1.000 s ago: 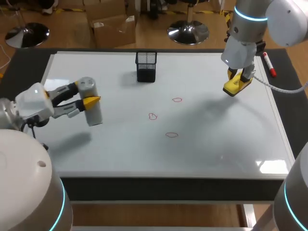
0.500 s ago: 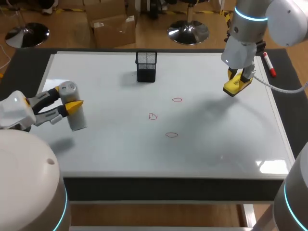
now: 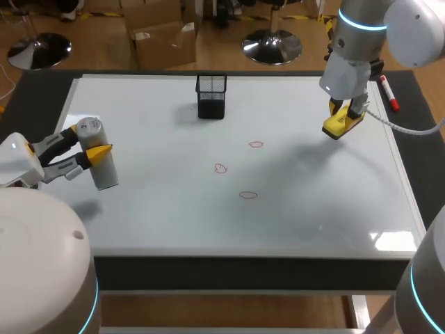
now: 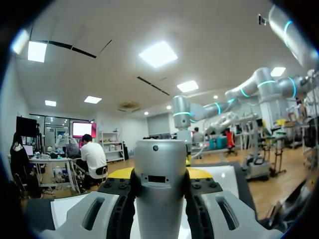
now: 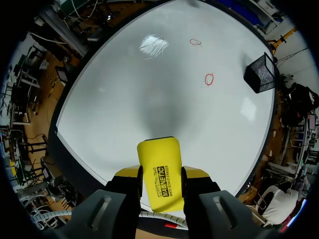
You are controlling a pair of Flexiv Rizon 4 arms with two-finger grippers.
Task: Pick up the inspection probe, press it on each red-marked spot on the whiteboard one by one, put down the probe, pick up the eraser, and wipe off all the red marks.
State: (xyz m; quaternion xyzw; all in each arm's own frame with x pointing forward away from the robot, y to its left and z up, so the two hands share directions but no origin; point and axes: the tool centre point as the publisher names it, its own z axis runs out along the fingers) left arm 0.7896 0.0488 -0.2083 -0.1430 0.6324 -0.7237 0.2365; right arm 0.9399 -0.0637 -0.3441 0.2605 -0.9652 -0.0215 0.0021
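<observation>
- Whiteboard (image 3: 313,202) lies flat and covers most of the dark desk (image 3: 42,97); it is bare apart from the things below.
- Three small red marks sit near the board's middle, apart from one another: one (image 3: 256,145) farthest back, one (image 3: 220,168) a little nearer and more to the left, one (image 3: 248,195) closest to the near edge.
- Two of the marks (image 5: 195,42) (image 5: 209,78) also show in the right wrist view, well ahead of the jaws.
- Left arm (image 3: 21,160) comes in over the board's left edge; the left jaws are clenched on the probe (image 3: 97,156).
- This probe is a silver cylinder held nearly upright, round cap up, by the left edge and well apart from the marks.
- From the left wrist, the probe (image 4: 160,189) stands pinched between both fingers; whether its lower end touches the board I cannot tell.
- Right arm (image 3: 354,42) hangs over the far right corner; the right jaws grasp the yellow eraser (image 3: 341,124).
- From the right wrist, the eraser (image 5: 160,169) sticks out past the fingers, raised above the board.
- Black mesh cup (image 3: 211,96) stands near the middle of the far edge.
- Red marker (image 3: 389,93) lies on the desk just off the board's far right corner.
</observation>
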